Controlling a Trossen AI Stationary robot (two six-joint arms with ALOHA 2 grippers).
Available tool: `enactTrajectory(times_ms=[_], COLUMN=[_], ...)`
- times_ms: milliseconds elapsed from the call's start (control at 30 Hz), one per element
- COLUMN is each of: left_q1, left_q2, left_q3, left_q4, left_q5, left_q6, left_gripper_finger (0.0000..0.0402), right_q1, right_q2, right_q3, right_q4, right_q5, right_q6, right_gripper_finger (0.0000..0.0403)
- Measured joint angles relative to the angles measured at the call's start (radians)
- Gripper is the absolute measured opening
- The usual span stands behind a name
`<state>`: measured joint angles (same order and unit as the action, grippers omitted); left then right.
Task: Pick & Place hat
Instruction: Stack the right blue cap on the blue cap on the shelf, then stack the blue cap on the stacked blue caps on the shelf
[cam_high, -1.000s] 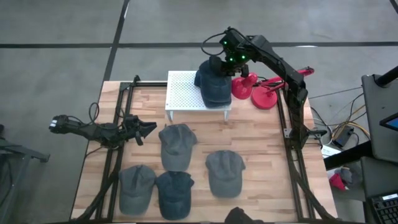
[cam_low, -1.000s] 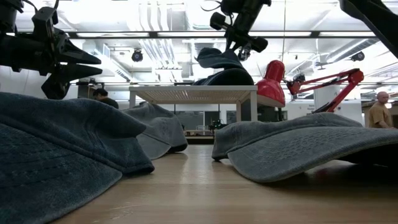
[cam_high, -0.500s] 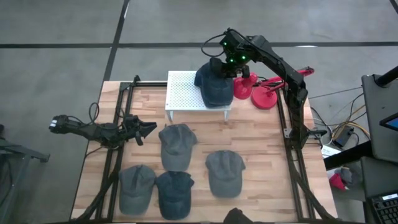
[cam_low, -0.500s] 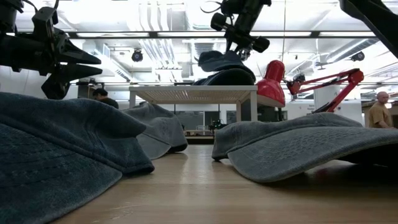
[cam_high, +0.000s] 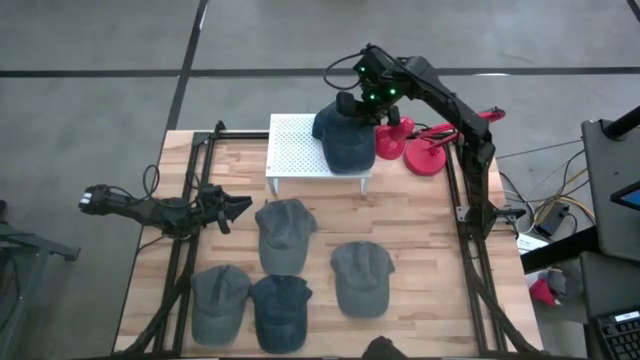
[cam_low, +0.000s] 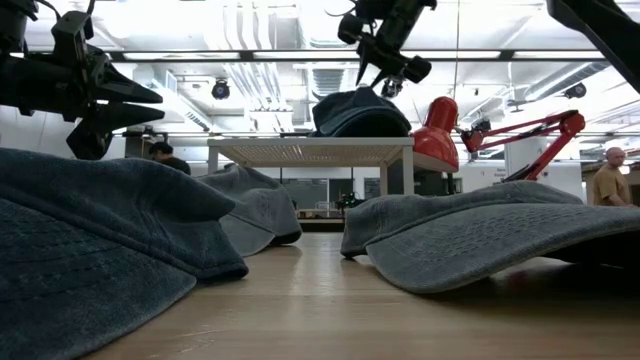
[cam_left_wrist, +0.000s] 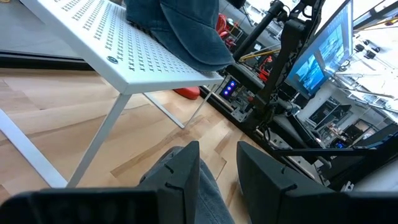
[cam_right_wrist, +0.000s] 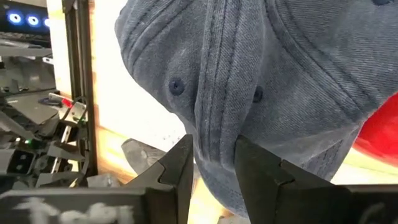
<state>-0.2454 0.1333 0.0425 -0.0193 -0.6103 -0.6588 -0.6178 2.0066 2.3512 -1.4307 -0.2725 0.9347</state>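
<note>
A blue-grey denim cap (cam_high: 347, 138) lies on the white perforated stand (cam_high: 295, 150) at the table's far side, crown up, overhanging the stand's right end; the low view shows the cap (cam_low: 360, 112) flat on the stand top (cam_low: 310, 150). My right gripper (cam_high: 368, 103) hovers just above the cap's far part, fingers pointing down and open; in its wrist view the gripper (cam_right_wrist: 214, 162) has the cap (cam_right_wrist: 249, 74) beyond its fingers. My left gripper (cam_high: 243, 206) waits open over the table's left side.
Several more denim caps lie on the wooden table: one in the middle (cam_high: 285, 232), one to the right (cam_high: 360, 278), two near the front edge (cam_high: 220, 300) (cam_high: 280, 308). A red desk lamp (cam_high: 395, 138) with its round base (cam_high: 432, 158) stands right of the stand.
My right gripper has let go of the cap. The cap's far part, held raised a second ago, has dropped, and the cap now sits flat on the stand.
</note>
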Motion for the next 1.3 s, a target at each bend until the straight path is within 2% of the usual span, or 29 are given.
enactTrajectory(times_ms=[433, 567, 700, 867, 1000, 1167, 1300], left_q1=[0.0, 0.0, 0.0, 0.0, 0.0, 0.0, -0.001], left_q2=[0.0, 0.0, 0.0, 0.0, 0.0, 0.0, 0.007], left_q3=[0.0, 0.0, 0.0, 0.0, 0.0, 0.019, 0.071], left_q4=[0.0, 0.0, 0.0, 0.0, 0.003, 0.023, 0.026], left_q5=[0.0, 0.0, 0.0, 0.0, 0.002, 0.089, 0.127], left_q6=[0.0, -0.001, -0.002, -0.003, -0.003, 0.051, 0.117], left_gripper_finger=[0.0108, 0.0108, 0.0108, 0.0108, 0.0108, 0.0108, 0.0108], right_q1=[0.02, 0.097, 0.245, 0.497, 0.674, 0.86, 0.965], right_q2=[-0.117, -0.179, -0.224, -0.218, -0.188, -0.158, -0.162], right_q3=[0.002, 0.003, 0.003, 0.003, 0.002, -0.002, -0.03], right_q4=[-0.006, -0.009, -0.01, -0.007, -0.012, -0.076, -0.137], right_q5=[0.001, 0.0, 0.02, 0.148, 0.296, 0.488, 0.685], right_q6=[-0.024, -0.094, -0.188, -0.256, -0.258, -0.251, -0.191], right_gripper_finger=[0.009, 0.0086, 0.0081, 0.0075, 0.0067, 0.0059, 0.0054])
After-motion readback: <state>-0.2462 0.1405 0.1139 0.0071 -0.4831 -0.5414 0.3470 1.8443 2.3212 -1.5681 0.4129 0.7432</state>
